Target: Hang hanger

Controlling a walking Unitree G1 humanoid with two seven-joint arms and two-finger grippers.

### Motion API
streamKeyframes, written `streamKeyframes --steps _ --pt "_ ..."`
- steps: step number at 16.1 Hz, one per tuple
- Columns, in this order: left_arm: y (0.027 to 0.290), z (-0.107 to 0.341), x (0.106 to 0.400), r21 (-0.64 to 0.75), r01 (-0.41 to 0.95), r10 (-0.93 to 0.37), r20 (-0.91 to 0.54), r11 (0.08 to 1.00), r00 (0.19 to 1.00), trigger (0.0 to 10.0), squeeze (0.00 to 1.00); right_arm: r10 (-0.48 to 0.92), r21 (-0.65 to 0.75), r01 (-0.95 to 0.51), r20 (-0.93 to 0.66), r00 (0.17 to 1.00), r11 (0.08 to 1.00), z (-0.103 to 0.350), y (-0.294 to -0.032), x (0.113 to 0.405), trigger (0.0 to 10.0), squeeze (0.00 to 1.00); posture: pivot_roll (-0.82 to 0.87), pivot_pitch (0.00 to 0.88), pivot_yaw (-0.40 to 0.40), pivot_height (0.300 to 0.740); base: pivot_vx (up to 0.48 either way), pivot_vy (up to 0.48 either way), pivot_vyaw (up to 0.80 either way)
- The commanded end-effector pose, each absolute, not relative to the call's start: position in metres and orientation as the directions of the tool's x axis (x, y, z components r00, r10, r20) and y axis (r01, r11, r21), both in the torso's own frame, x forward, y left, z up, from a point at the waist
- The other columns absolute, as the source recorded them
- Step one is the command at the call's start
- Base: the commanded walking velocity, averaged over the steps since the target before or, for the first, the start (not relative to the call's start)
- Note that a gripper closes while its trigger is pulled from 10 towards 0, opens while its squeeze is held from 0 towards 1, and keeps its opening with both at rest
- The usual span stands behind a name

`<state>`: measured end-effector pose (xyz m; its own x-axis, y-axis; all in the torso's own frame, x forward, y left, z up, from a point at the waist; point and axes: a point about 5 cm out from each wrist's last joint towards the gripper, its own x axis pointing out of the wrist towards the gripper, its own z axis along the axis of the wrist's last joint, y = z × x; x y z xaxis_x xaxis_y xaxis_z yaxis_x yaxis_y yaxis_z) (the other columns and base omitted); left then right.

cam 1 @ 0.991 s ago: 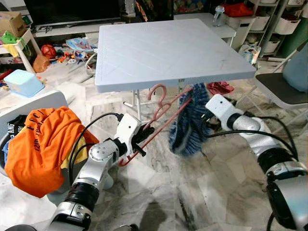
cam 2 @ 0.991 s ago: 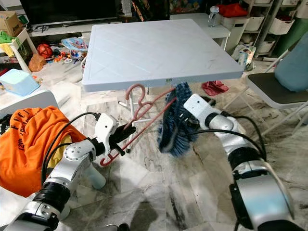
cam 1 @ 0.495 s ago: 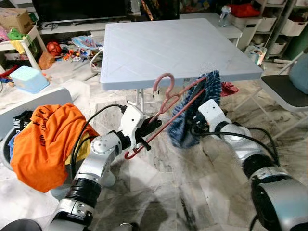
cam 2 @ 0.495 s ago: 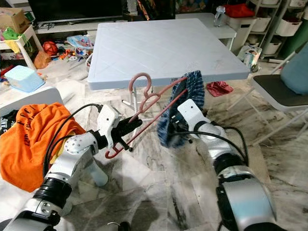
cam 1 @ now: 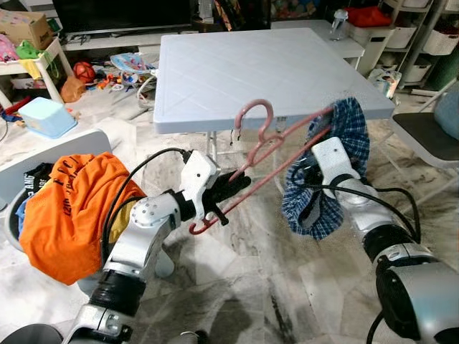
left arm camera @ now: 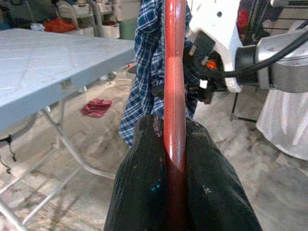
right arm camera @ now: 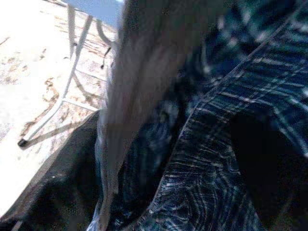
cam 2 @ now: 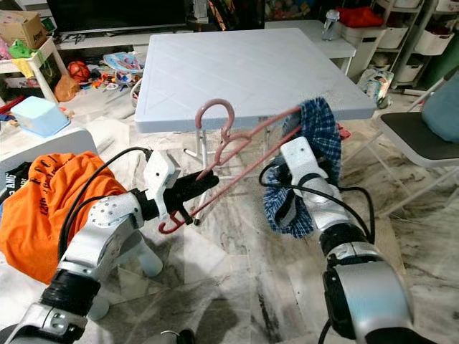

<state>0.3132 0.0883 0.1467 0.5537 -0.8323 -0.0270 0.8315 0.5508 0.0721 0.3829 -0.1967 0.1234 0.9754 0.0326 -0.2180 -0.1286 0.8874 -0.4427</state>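
Note:
A pink hanger [cam 1: 278,154] slants up from its low end toward the table's front edge, its hook [cam 1: 256,115] pointing up. My left gripper [cam 1: 231,190] is shut on the hanger's upper bar; in the left wrist view both black fingers [left arm camera: 147,185] squeeze the hanger [left arm camera: 174,72]. A blue plaid garment [cam 1: 326,179] is draped over the hanger's far upper end and hangs below it. My right gripper [cam 1: 307,166] is buried in that cloth just below the hanger end and appears shut on it; the right wrist view has blurred plaid garment [right arm camera: 226,144] against a dark finger [right arm camera: 57,197].
A white folding table [cam 1: 251,64] stands just behind the hanger. An orange garment [cam 1: 72,208] lies heaped on a basket at the left. A grey chair [cam 1: 423,129] is on the right, with a blue box [cam 1: 46,116] and toys at the back left. The floor is marble.
My left arm has lifted the hanger. The garment now sits higher on the hanger's end, level with the table edge. The camera has also shifted slightly.

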Motion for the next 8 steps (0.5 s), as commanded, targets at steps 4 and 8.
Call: streamKeyframes --steps 4,8 --pt "0.091 0.158 0.314 0.095 0.827 -0.83 -0.006 0.555 0.558 0.0 0.0 0.064 -0.393 -0.144 -0.209 0.976 0.908 0.129 -0.188 0.387 0.0 0.0 -0.05 0.0 0.002 0.74 0.0 0.0 0.0" --pt "0.092 0.159 0.315 0.091 0.816 -0.819 -0.005 0.571 0.574 0.0 0.0 0.132 -0.365 -0.184 -0.164 0.978 0.912 0.137 -0.184 0.389 0.0 0.0 -0.06 0.0 -0.004 0.74 0.0 0.0 0.0"
